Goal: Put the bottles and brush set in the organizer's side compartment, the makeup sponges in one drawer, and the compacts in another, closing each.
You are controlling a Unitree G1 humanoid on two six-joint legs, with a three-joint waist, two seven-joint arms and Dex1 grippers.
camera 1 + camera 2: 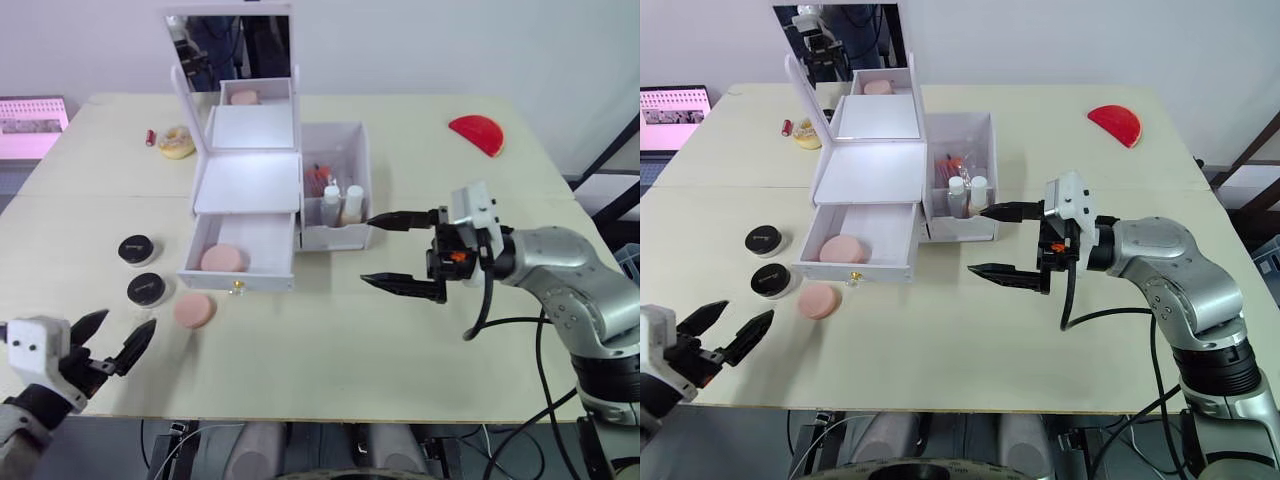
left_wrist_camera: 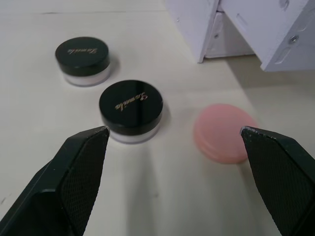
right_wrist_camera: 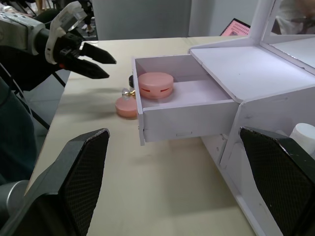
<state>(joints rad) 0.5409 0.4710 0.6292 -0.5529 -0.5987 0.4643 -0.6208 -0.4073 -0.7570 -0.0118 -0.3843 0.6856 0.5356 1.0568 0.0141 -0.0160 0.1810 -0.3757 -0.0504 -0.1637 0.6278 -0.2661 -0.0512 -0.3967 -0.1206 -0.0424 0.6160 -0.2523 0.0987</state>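
Inside the open drawer [image 1: 240, 262] lies one sponge [image 1: 222, 259]; bottles [image 1: 341, 205] fill the side compartment [image 1: 336, 150]; both claws released.

The side compartment's [image 1: 352, 190] front wall hides the 2 bottles' [image 1: 341, 205] bases.

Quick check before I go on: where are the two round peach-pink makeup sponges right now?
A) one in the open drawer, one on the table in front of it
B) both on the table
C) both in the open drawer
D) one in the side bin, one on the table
A: one round peach-pink sponge lies in the white organizer's open lower drawer, the other sponge on the table beside the black-lidded compacts.
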